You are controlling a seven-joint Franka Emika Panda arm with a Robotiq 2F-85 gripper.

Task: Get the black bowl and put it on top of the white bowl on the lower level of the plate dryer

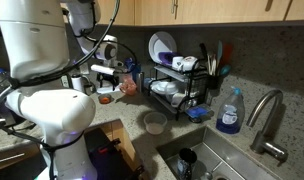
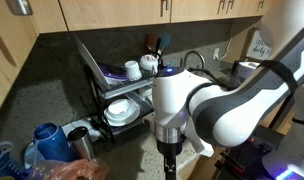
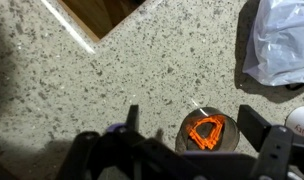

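Task stage: Approach for the pick-up. You have not yet grasped the black bowl (image 3: 207,132), so no step of the task shows as complete.
End effector: The gripper (image 3: 192,118) points down at the countertop (image 3: 122,70) with its jaws spread wide and released. It holds nothing.
Black bowl location: In the wrist view the bowl stands upright on the countertop, well in from the notched edge. It sits between the two fingers, nearer one than the other. An orange object lies inside it. The robot's body hides the bowl in only one exterior view.
White bowl location: The white bowl (image 2: 120,112) rests on the lower level of the plate dryer (image 2: 92,75), with nothing black on top of it.
Plate dryer location: It stands at the back edge of the countertop against the wall, well apart from the gripper.
Items to disregard: A pale translucent bowl (image 1: 152,122) sits near the edge by the sink (image 1: 232,160). A white plastic bag (image 3: 282,40) lies just beside the black bowl. An upright white plate (image 1: 160,47) stands on the upper level.
Work left: Centre the jaws on the bowl, descend and close on it. Then lift it, carry it to the back edge, enter the lower level and set it on the white bowl.
Caution: Expect tight clearance under the upper level, judging by the wire frame.
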